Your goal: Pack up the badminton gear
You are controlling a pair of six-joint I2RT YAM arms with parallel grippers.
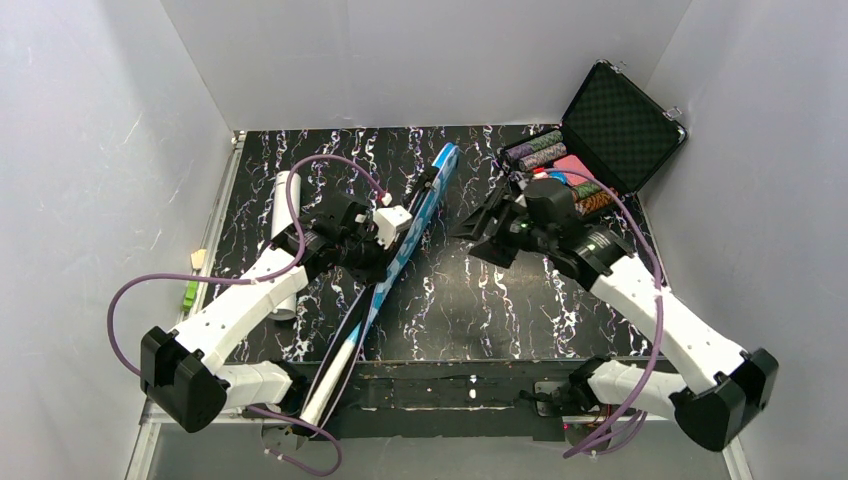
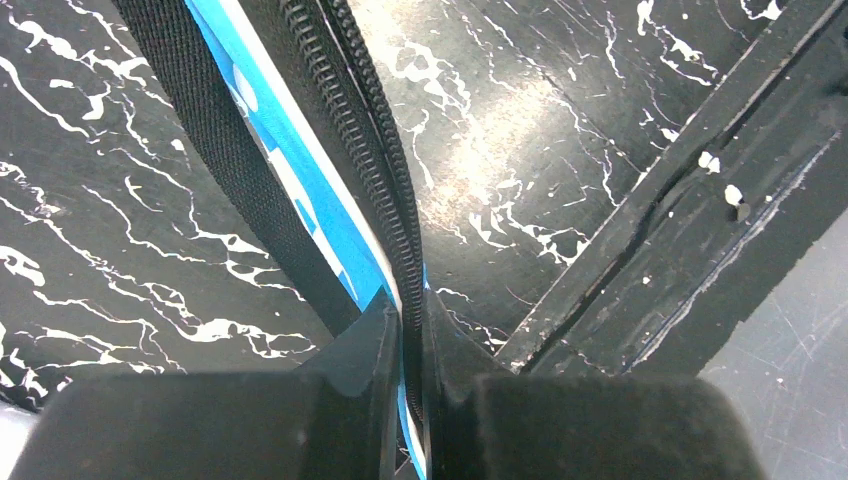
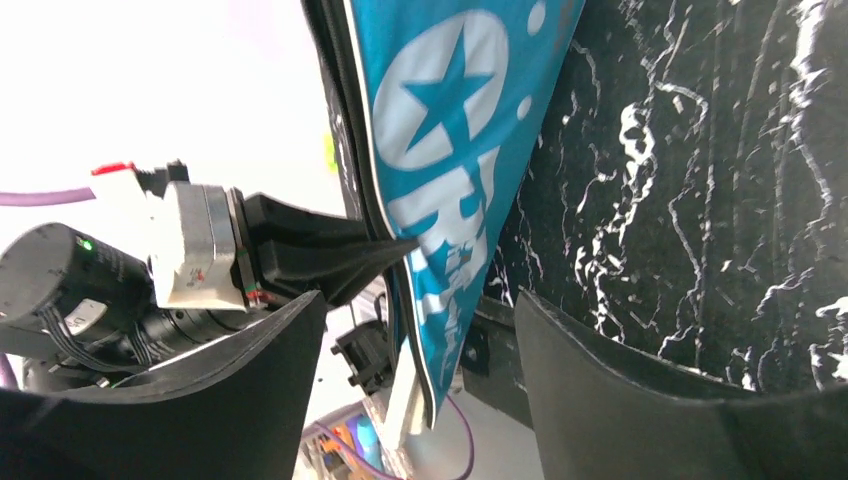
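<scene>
The blue "SPORT" racket bag (image 1: 425,205) stands on edge diagonally across the table. Its near end is white. My left gripper (image 1: 388,258) is shut on the bag's black zipper edge (image 2: 380,170), and its fingertips (image 2: 385,330) pinch the blue fabric (image 2: 300,200). My right gripper (image 1: 478,238) is open and empty, just right of the bag. The bag's lettered face (image 3: 450,120) and the white end (image 3: 410,405) show between its jaws (image 3: 420,330). The long white tube (image 1: 284,200) lies at the left, partly under my left arm. No shuttlecocks are in view.
An open black hard case (image 1: 615,130) with coloured chips stands at the back right, close behind my right wrist. White walls close in the left, back and right sides. The table's front edge (image 2: 640,240) lies near the arm bases.
</scene>
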